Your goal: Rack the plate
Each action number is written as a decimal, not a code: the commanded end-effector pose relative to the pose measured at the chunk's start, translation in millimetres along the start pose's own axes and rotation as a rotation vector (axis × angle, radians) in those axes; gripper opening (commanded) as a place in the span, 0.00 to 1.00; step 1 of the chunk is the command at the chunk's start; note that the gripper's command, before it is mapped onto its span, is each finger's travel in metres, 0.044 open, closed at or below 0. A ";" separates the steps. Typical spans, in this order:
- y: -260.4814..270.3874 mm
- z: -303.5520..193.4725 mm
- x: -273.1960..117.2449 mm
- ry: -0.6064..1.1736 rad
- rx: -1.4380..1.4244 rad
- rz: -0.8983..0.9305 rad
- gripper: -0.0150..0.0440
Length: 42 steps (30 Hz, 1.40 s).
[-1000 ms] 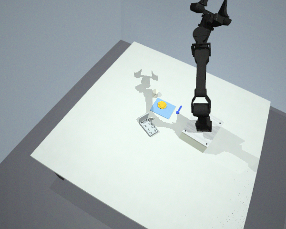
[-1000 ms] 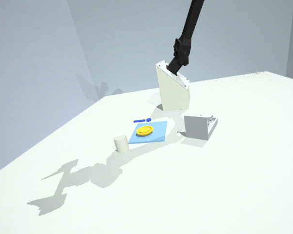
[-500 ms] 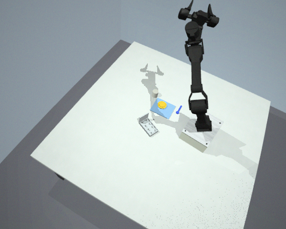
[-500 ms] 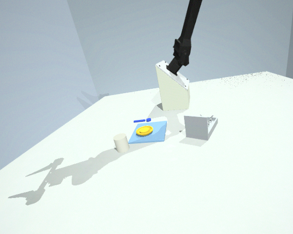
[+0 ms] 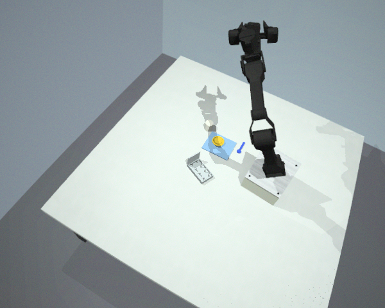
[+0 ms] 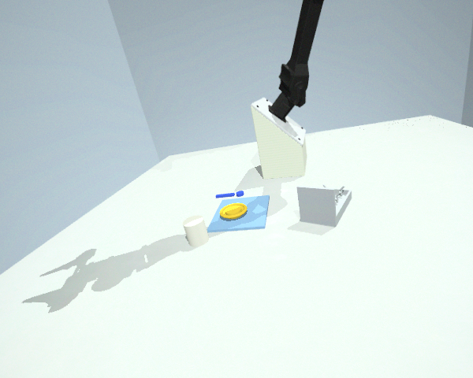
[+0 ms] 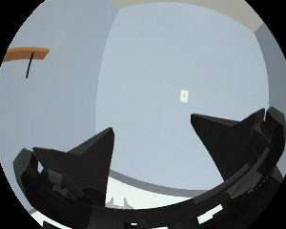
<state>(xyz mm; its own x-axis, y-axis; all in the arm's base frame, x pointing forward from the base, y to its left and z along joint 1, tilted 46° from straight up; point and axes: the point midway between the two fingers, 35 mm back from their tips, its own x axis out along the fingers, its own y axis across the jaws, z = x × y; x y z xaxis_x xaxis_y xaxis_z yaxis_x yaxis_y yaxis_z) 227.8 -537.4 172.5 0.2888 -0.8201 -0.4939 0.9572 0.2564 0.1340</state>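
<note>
Overhead, my gripper raised high above the table, fingers spread wide and grasping nothing, yellow plate flat on the blue mat, dish rack just beside it.

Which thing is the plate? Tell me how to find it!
Look near the middle of the big white table for the flat light blue mat. The small round yellow plate lies on it, between a cream cylinder cup and a blue spoon. It is the only yellow thing.

plate: glossy yellow | dish rack: matt grey metal | table: smooth matt white
</note>
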 end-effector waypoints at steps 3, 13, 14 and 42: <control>22.3 -50.7 8.2 0.166 -0.121 0.078 0.93; 56.3 -125.2 1.3 0.409 -0.302 0.234 0.93; 59.5 -132.5 -0.5 0.433 -0.319 0.252 0.93; 121.8 -310.2 -106.1 1.064 -0.653 0.853 0.93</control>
<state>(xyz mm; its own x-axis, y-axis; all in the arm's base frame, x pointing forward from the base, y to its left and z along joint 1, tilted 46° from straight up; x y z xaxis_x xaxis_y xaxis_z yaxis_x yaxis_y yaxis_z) 309.9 -284.9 -16.4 0.3482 0.2587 -0.9010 0.3133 0.8738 0.3720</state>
